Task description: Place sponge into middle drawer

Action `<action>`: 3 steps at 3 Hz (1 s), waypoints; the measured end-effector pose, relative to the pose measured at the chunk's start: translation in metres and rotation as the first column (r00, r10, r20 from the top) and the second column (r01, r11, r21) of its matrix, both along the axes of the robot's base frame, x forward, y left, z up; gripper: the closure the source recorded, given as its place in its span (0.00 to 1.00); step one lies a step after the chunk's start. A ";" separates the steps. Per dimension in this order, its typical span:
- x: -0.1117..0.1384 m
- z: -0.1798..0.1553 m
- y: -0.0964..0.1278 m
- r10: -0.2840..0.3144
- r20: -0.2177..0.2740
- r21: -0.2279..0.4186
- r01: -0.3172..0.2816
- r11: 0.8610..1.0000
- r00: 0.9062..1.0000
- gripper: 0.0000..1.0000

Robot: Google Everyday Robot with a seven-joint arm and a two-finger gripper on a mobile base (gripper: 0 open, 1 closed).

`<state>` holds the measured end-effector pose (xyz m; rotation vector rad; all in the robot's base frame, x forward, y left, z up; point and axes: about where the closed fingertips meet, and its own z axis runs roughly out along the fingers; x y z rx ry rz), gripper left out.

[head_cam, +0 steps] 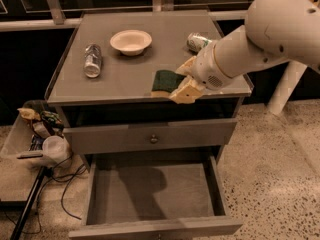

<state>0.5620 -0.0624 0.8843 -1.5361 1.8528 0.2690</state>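
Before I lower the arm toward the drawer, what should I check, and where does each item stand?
1. Grip: ok. The gripper is shut on the sponge, at the front edge of the tabletop.
2. Middle drawer pulled out: ok.
3. Drawer floor bare: ok, only shadow on it.
4. Sponge over the drawer opening: not ok, it is over the tabletop edge.
5. Clearance past the closed knobbed drawer: cannot tell.
6. Arm clear of the can behind it: cannot tell.
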 end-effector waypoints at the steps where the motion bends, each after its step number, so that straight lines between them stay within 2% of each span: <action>1: -0.024 -0.033 -0.003 -0.037 -0.031 0.035 0.038 0.999 0.999 1.00; 2: -0.038 -0.110 -0.004 -0.081 -0.093 0.070 0.088 0.994 0.992 1.00; 3: -0.038 -0.110 -0.004 -0.081 -0.093 0.070 0.088 0.994 0.992 1.00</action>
